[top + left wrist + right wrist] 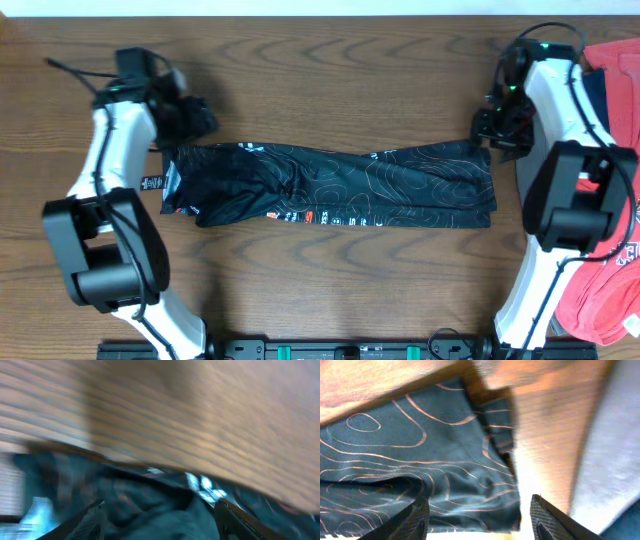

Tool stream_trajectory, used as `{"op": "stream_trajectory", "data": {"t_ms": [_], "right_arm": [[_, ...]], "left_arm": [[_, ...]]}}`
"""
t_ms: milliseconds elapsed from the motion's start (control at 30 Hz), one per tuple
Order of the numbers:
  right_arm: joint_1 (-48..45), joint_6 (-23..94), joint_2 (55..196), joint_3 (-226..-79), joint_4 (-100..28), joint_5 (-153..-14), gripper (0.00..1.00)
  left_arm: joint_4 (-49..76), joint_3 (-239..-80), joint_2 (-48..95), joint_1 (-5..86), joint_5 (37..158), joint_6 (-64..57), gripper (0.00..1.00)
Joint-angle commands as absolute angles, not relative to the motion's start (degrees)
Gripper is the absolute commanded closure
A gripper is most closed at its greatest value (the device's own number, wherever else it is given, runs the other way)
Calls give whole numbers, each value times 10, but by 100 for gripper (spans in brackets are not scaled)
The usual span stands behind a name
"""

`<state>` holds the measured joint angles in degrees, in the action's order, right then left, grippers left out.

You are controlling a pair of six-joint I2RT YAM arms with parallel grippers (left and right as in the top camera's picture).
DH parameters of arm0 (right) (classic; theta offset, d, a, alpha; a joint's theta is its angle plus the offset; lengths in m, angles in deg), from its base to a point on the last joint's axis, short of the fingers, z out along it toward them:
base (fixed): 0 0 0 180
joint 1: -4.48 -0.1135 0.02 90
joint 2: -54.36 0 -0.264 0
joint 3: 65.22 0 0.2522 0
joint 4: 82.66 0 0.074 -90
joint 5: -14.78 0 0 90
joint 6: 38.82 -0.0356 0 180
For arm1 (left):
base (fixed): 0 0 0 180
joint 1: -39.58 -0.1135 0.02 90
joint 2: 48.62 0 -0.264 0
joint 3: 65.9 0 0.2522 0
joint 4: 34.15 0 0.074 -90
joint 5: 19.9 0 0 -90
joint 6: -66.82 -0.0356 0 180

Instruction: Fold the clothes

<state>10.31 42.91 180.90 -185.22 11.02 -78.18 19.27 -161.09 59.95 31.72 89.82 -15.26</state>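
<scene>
The black jersey (330, 185) with orange-red contour lines lies folded into a long horizontal strip across the middle of the wooden table. My left gripper (190, 125) hovers at its upper left corner, fingers open over the dark cloth (150, 515); that view is blurred. My right gripper (497, 128) is at the jersey's upper right corner, fingers open and spread over the cloth's edge (445, 460), holding nothing.
A red T-shirt with white print (610, 270) lies in a heap at the table's right edge beside the right arm, with a dark garment (628, 100) above it. The arm bases stand at the front edge.
</scene>
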Motion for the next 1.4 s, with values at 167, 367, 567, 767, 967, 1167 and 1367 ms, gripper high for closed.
{"op": "stream_trajectory", "data": {"t_ms": [167,367,567,767,967,1167,1367], "right_arm": [[120,436,1781,-1850,123,-781,37],[120,442,1781,-1850,130,-780,37],[120,442,1781,-1850,129,-780,37],[120,442,1781,-1850,129,-780,38],[120,442,1781,-1850,129,-780,38],[120,442,1781,-1850,127,-767,38],[120,442,1781,-1850,128,-765,38]], "left_arm": [[179,-1571,639,396,883,-127,30],[168,-1571,670,408,848,-121,31],[160,-1571,670,408,844,-121,43],[167,-1571,670,410,846,-121,86],[179,-1573,657,410,852,-121,93],[182,-1575,598,414,926,-121,94],[182,-1574,582,457,937,-151,94]]}}
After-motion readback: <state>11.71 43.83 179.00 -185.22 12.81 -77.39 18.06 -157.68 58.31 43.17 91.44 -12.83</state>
